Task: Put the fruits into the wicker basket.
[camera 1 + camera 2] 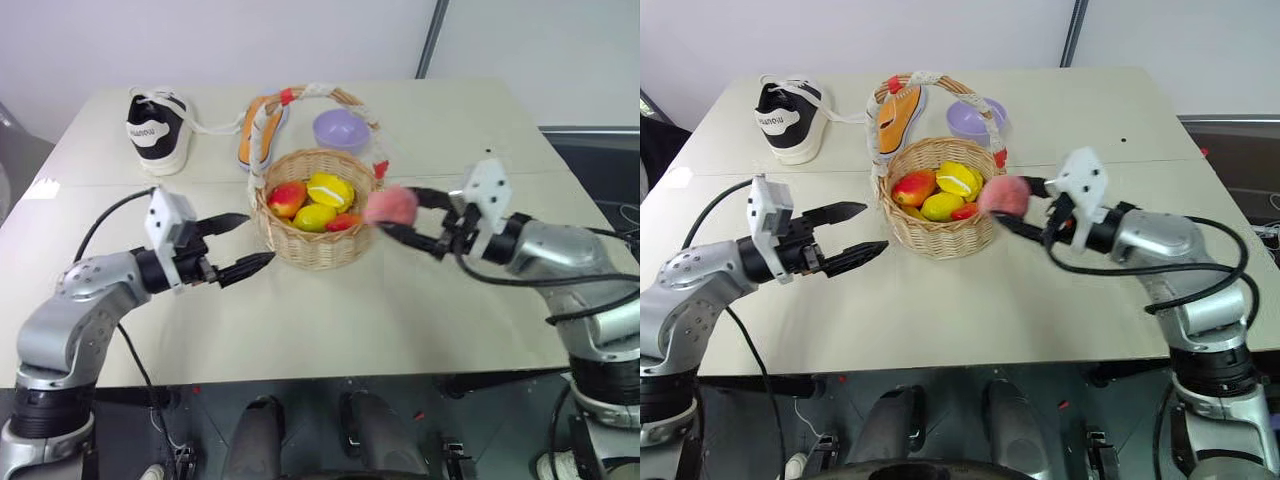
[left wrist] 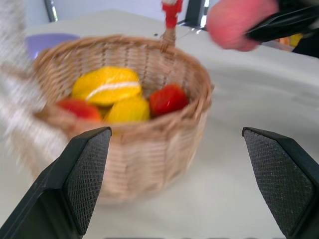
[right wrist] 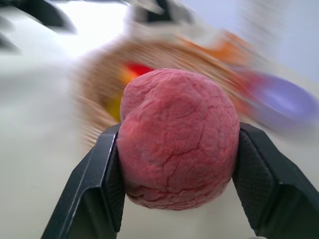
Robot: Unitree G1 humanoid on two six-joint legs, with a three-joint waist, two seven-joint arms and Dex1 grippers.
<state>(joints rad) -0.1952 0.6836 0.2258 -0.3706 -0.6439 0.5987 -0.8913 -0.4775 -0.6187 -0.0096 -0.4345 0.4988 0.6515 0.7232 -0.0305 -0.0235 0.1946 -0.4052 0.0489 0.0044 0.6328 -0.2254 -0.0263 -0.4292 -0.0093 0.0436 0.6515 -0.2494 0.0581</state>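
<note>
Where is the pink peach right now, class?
In the head views, the pink peach is clamped in the right gripper, off the table, just beside the wicker basket rim on the robot's right.

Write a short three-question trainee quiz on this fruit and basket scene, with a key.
1. True or false: the right pincer holds the pink peach.
2. Where is that peach relative to the wicker basket? A) lying inside B) at its rim, in the air C) by the sneaker
3. Fill in: the left pincer is ____ and holds nothing.

Key: 1 true; 2 B; 3 open.
</note>
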